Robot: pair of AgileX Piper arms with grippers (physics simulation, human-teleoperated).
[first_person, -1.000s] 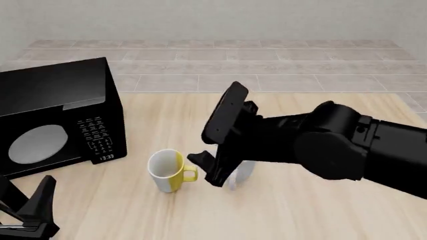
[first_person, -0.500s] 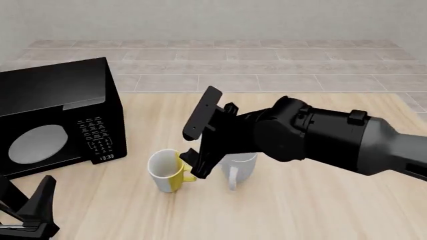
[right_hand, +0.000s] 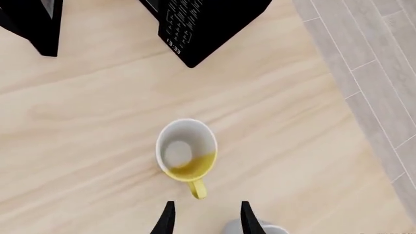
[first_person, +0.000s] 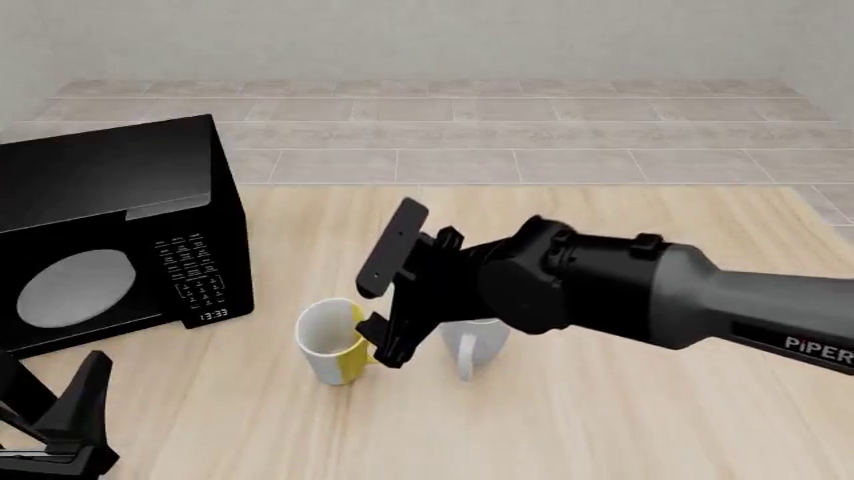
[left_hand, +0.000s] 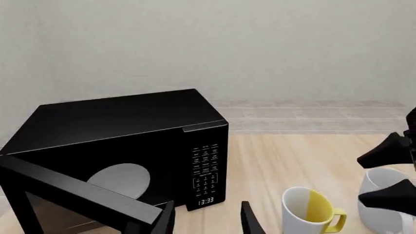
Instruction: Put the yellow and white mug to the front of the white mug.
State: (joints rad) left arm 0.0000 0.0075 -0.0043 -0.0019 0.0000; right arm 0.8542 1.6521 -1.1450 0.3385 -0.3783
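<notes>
The yellow and white mug (first_person: 324, 340) stands upright on the wooden table, just left of the white mug (first_person: 477, 343). My right gripper (first_person: 379, 340) hangs open in the gap between the two mugs, above the yellow handle (right_hand: 197, 189), which it hides in the front view. The right wrist view looks straight down into the yellow and white mug (right_hand: 187, 152), with the open right gripper (right_hand: 206, 218) either side of the handle's tip and holding nothing. My left gripper (first_person: 54, 425) rests open at the near left corner, far from both mugs.
A black microwave (first_person: 114, 235) stands at the table's left, its door swung open in the left wrist view (left_hand: 78, 195). The table's far edge meets a tiled floor (first_person: 534, 130). Bare wood lies in front of the mugs (first_person: 441, 430).
My right gripper has moved left and down, from over the white mug to the yellow handle. The white mug is now more in view, but its top is still hidden by the gripper. Neither mug nor the left arm moved.
</notes>
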